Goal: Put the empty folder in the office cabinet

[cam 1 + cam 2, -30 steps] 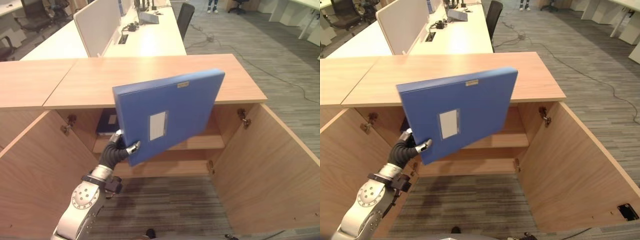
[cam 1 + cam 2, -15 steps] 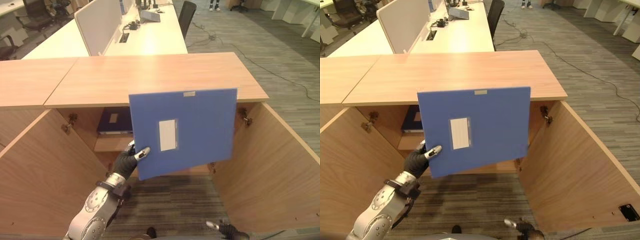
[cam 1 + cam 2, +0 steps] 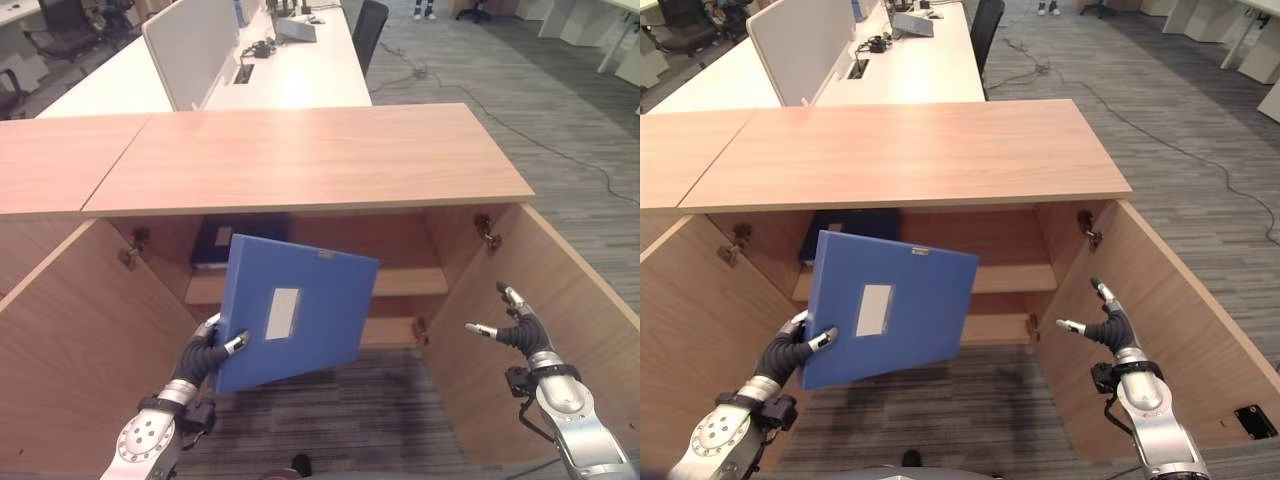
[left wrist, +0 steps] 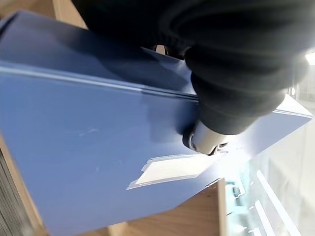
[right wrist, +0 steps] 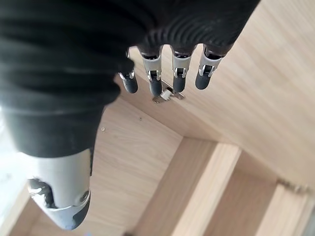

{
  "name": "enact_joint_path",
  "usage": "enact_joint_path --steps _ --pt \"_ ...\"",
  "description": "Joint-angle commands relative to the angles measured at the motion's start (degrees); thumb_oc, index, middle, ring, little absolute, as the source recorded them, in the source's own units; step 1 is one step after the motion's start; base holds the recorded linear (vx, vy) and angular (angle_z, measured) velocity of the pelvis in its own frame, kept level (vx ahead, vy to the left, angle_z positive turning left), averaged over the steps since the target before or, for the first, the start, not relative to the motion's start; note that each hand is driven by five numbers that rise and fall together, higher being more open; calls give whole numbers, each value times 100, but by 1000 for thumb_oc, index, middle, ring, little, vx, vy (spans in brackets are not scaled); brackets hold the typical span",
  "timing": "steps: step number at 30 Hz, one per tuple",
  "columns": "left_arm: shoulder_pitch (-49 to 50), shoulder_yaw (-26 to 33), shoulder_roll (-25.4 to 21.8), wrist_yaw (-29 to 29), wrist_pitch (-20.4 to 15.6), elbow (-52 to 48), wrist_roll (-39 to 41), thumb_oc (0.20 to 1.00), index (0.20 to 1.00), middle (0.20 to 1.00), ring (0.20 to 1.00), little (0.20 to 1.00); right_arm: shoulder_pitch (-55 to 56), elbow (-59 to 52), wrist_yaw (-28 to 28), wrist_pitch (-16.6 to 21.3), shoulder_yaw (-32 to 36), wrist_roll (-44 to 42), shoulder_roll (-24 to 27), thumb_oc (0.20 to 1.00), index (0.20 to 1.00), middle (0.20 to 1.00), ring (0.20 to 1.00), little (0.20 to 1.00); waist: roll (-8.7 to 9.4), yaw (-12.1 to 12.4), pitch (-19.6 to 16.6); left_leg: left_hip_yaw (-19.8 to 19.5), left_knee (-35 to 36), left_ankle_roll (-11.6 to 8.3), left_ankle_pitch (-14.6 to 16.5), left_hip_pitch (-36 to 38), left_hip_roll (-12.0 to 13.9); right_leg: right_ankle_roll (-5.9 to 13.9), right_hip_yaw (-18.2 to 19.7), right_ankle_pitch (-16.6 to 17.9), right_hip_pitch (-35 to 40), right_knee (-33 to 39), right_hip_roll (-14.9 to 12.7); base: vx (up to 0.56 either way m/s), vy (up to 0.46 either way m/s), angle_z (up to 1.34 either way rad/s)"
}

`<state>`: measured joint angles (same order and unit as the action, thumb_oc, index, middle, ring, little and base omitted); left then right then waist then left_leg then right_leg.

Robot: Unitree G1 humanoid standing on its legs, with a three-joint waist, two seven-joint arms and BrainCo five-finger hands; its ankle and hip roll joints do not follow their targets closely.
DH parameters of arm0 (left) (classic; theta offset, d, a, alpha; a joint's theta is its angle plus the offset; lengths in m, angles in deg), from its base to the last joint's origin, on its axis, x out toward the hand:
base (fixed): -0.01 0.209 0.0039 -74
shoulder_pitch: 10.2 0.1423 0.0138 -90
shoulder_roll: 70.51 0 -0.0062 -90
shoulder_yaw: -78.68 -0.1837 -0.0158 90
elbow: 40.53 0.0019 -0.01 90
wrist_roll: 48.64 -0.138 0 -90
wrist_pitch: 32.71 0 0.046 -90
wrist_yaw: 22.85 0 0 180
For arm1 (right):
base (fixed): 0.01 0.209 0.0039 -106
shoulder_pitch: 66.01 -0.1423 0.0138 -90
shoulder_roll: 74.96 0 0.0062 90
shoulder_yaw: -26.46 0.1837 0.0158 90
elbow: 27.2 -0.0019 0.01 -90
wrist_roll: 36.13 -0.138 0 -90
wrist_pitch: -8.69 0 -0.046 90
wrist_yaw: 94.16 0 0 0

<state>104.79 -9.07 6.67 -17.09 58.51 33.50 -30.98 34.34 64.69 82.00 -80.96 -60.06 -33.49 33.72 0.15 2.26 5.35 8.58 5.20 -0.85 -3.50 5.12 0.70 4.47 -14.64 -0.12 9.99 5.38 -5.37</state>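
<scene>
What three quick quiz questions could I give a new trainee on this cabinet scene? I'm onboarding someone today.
1. True or false: the blue folder already lies on the cabinet shelf.
2. Which hand holds the folder? A) left hand B) right hand C) both
3. Fill in: a darker folder lies on the shelf's ____ side.

Key:
1. False; it is held tilted in front of the open cabinet.
2. A; the right hand hangs open and empty by the right door.
3. Left.
</scene>
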Motion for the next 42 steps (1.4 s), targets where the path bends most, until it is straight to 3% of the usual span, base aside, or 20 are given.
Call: enact_joint_path --steps 1,2,6,14,20,32,39,40,41,42 --pt "-299 495 -153 -168 -732 -434 -614 200 200 200 200 200 -472 -287 -120 165 222 712 363 1000 1000 1000 1000 1000 180 71 -110 -258 -20 -52 648 265 53 288 -316 210 -83 -38 -179 0 0 0" --pt "-473 653 -296 -279 -880 -520 -941 200 200 200 200 200 -662 -369 -84 183 193 905 525 1000 1000 1000 1000 1000 197 110 -135 -263 -20 -61 645 263 55 285 -319 205 -77 -38 -178 0 0 0" --pt "-861 541 -709 -164 -1062 -685 -971 200 200 200 200 200 -1167 -433 80 312 -206 872 673 1000 1000 1000 1000 1000 203 147 -170 -262 -20 -79 629 248 64 286 -322 217 -90 -38 -186 0 0 0" --pt "-1909 -210 -2215 395 -1384 -1112 -392 200 200 200 200 200 -2629 -459 731 577 -1772 569 1182 1000 1000 1000 1000 1000 202 187 -218 -229 -20 -135 602 296 78 299 -322 236 -46 -38 -185 0 0 0" --pt "-2476 -841 -2833 715 -1455 -1175 301 200 200 200 200 200 -3283 -550 888 740 -2516 150 1194 1000 1000 1000 1000 1000 176 172 -260 -228 -20 -150 591 329 66 309 -322 243 -40 -38 -181 0 0 0" --pt "-2741 -1140 -3080 775 -1491 -1142 294 200 200 200 200 200 -3603 -793 941 841 -2822 -118 1032 1000 1000 1000 1000 1000 144 183 -272 -208 -20 -156 589 355 70 306 -291 237 -22 -38 -191 0 0 0" --pt "-3353 -1255 -2574 301 -1620 -1048 -199 200 200 200 200 200 -3878 -678 1391 769 -3475 -734 721 1000 1000 1000 1000 1000 206 206 -275 -210 -20 -170 583 358 78 291 -303 217 -13 -38 -190 0 0 0" --pt "-3471 -1269 -2483 258 -1640 -1060 -231 200 200 200 200 200 -3944 -614 1496 745 -3604 -822 671 479 479 479 479 479 218 218 -276 -209 -20 -174 579 357 80 287 -305 213 -10 -38 -189 0 0 0" --pt "-3595 -1306 -2395 227 -1660 -1098 -244 200 200 200 200 200 -4035 -542 1590 719 -3750 -903 627 200 200 200 200 200 218 222 -270 -210 -20 -178 578 355 83 284 -311 211 -7 -38 -191 0 0 0" --pt "-3687 -1328 -2319 197 -1679 -1121 -250 200 200 200 200 200 -4077 -487 1656 689 -3853 -972 579 200 200 200 200 200 226 225 -267 -207 -20 -181 577 354 84 285 -314 211 -5 -38 -192 0 0 0"
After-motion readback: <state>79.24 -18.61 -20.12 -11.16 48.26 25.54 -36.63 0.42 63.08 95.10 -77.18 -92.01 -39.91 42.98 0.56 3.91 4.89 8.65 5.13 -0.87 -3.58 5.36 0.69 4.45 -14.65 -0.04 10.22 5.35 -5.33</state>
